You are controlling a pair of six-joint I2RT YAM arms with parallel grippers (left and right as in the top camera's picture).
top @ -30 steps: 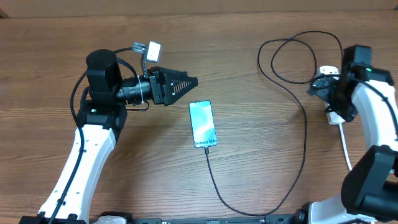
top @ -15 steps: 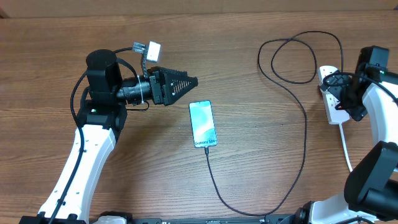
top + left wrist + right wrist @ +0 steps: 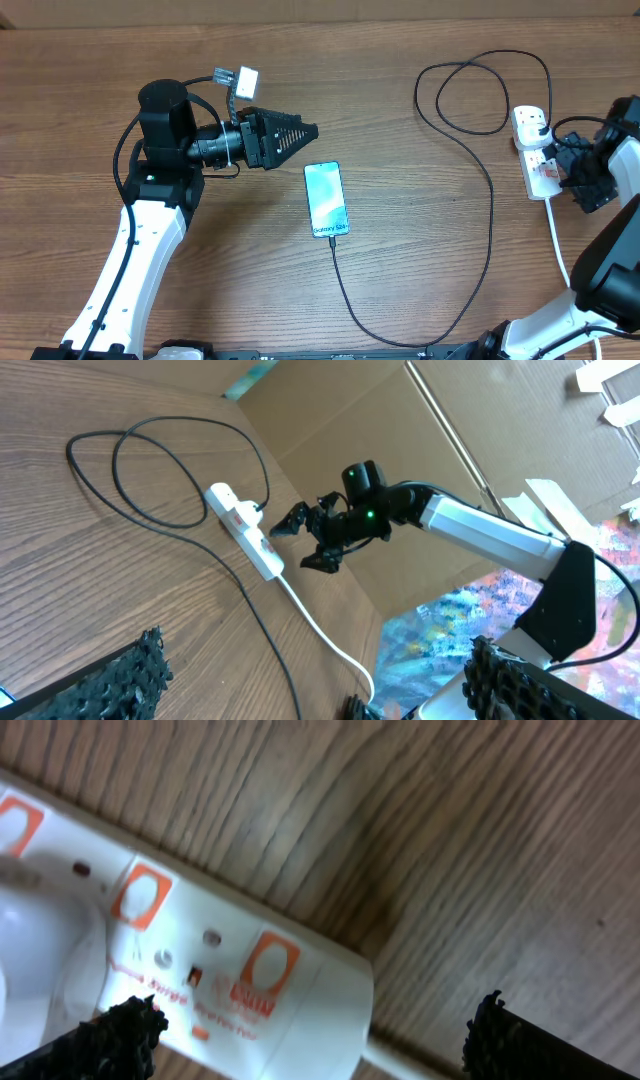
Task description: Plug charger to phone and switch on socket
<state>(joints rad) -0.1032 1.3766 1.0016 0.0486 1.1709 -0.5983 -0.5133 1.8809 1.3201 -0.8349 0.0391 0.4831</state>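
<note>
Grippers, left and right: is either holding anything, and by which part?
Nothing is held. The right gripper hangs over the socket with its jaws apart and nothing between them; the left gripper is open and empty too.

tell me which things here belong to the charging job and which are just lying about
For the job:
phone
charger, its tip at the phone's bottom edge
socket

Not part of it:
cardboard wall beyond the table
colourful patterned sheet

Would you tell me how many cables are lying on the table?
2. The black charger runs from the phone, looping up to the socket; the thick white cord leaves the socket toward the near edge.
</note>
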